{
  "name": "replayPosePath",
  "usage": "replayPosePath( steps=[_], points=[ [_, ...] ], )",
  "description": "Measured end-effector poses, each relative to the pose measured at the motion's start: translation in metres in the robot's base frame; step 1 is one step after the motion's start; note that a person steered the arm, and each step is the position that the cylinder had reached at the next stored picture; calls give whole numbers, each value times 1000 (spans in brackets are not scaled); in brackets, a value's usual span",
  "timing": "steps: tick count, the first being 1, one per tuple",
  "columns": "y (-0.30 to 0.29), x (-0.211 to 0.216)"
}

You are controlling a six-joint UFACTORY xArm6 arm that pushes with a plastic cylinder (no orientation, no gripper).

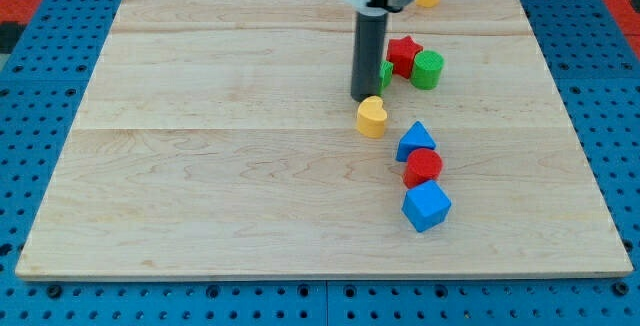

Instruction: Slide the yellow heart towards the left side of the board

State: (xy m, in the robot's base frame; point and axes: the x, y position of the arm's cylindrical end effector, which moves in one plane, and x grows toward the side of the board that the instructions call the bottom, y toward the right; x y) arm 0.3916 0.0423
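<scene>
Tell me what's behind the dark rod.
A green block peeks out on the rod's right side, mostly covered, shape unclear. My tip sits just above the yellow heart.

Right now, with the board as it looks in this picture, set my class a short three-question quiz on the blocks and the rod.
1. True or false: my tip sits just above the yellow heart in the view.
2. Which block lies nearest the view's bottom? A) blue cube B) red star C) green cylinder
3. Fill in: between the blue triangle and the blue cube sits a ___ block.

Key: 1 true; 2 A; 3 red
</scene>
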Motion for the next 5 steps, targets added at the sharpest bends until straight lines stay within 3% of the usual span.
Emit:
replayPosePath(
  steps=[2,3,5],
  points=[
    [56,3],
    [46,29],
    [-47,35]
  ],
)
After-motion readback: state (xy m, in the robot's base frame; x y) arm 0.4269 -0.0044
